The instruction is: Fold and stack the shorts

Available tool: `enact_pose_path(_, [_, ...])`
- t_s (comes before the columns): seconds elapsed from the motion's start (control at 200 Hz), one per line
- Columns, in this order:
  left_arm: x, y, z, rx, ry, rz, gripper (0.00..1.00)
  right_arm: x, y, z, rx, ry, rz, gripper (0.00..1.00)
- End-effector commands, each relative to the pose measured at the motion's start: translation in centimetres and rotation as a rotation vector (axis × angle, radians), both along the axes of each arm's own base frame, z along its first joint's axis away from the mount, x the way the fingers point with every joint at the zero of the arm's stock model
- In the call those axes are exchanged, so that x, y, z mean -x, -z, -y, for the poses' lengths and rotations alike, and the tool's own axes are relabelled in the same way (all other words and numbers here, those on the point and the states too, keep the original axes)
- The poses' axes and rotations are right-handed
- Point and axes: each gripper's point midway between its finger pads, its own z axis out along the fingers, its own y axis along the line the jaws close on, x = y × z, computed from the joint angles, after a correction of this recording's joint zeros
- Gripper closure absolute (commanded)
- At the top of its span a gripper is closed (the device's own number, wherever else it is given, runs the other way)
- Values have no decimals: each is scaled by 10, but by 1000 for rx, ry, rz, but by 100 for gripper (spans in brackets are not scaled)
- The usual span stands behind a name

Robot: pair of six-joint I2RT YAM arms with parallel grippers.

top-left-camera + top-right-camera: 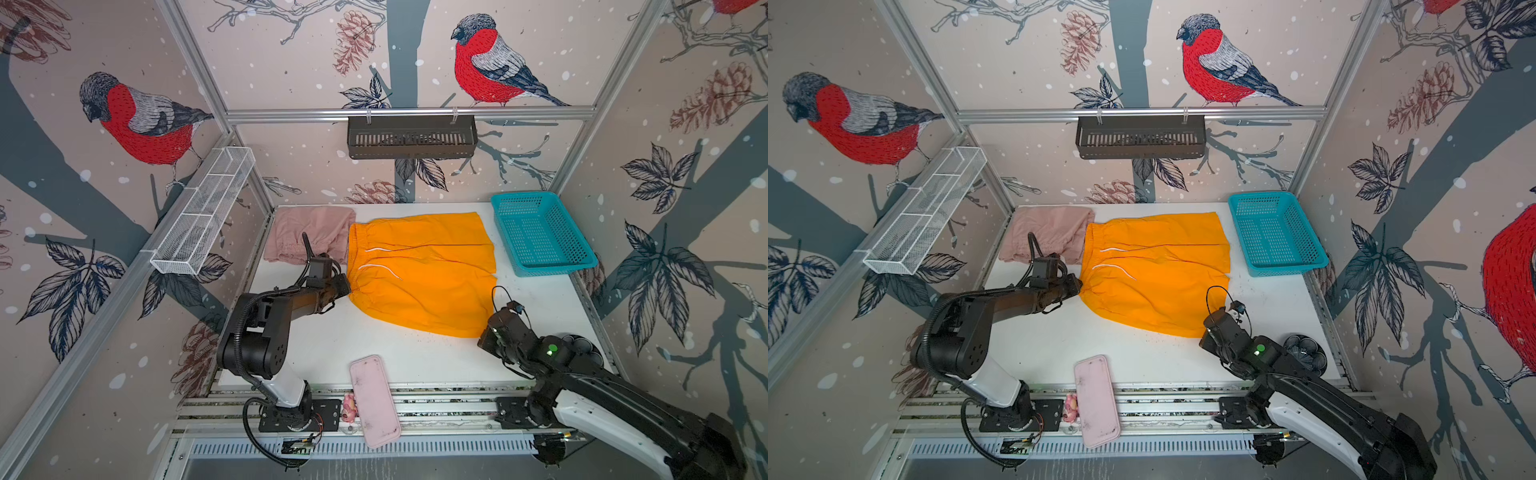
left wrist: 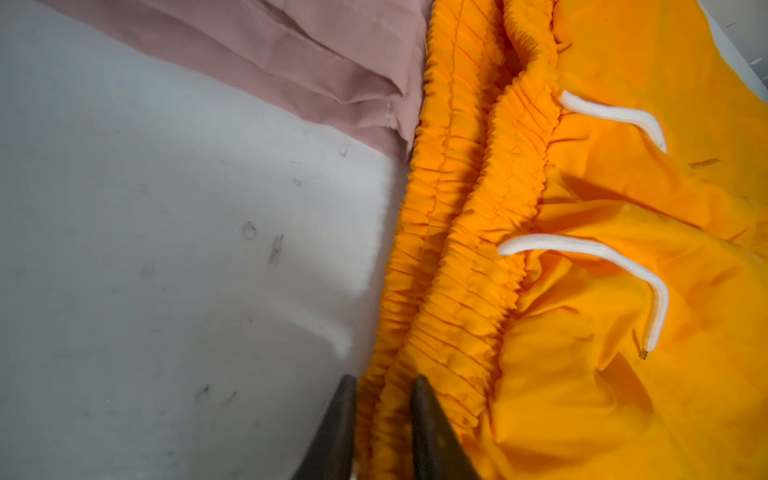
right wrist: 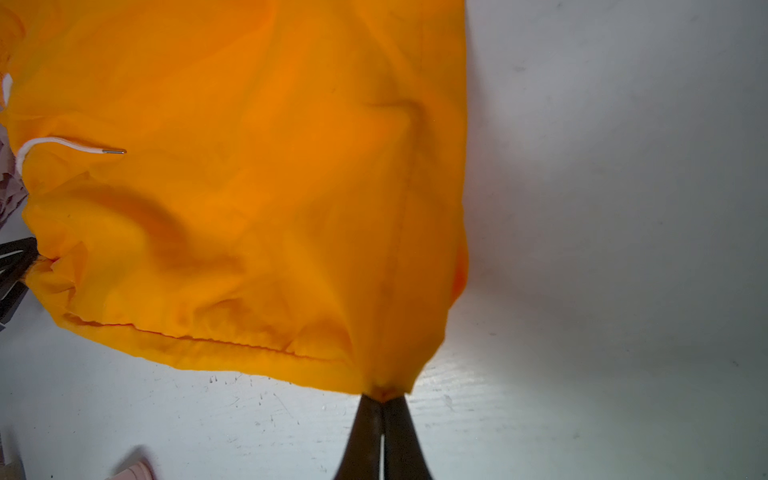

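Now your left gripper (image 2: 383, 380) pinches waistband corner of orange shorts (image 1: 419, 274), spread flat at centre; right gripper (image 3: 382, 398) pressed tight on near hem corner. Both near corners held, likely for folding onto far half. Pink shorts (image 1: 309, 237) lie folded beside waistband, probable stack base.

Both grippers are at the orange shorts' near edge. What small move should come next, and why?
Probably raise both near corners slightly together, starting a fold toward the far edge. The right gripper is shut on the hem corner of the orange shorts, the left gripper pinches the near end of the waistband, and the shorts lie flat, unfolded, on the table.
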Motion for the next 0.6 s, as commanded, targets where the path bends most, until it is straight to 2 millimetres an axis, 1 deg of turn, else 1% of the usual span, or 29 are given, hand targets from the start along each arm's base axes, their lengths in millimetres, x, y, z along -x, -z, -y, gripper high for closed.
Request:
enact_pose_path(0.0, [0, -6, -4, -33, 7, -16, 95, -9, -17, 10, 64, 8, 64, 97])
enact_pose_path(0.025, [1, -8, -6, -47, 7, -18, 100, -11, -23, 11, 79, 7, 78, 97])
enact_pose_path(0.09, [4, -16, -9, -75, 9, -27, 100, -15, -37, 17, 116, 4, 114, 98])
enact_pose_path(0.16, [8, -28, -9, -80, 19, -27, 100, -17, -53, 23, 145, 10, 154, 98])
enact_pose_path(0.28, [20, -51, -7, -73, 31, -25, 100, -23, -88, 30, 159, 13, 241, 98])
enact_pose_path(0.41, [36, -78, -3, -79, 51, -27, 100, -24, -119, 40, 191, 14, 303, 99])
enact_pose_path(0.535, [55, -104, -5, -123, 66, -32, 100, -23, -138, 47, 223, 4, 353, 99])
enact_pose_path(0.595, [65, -117, -8, -143, 66, -26, 100, -24, -151, 50, 234, -3, 387, 99])
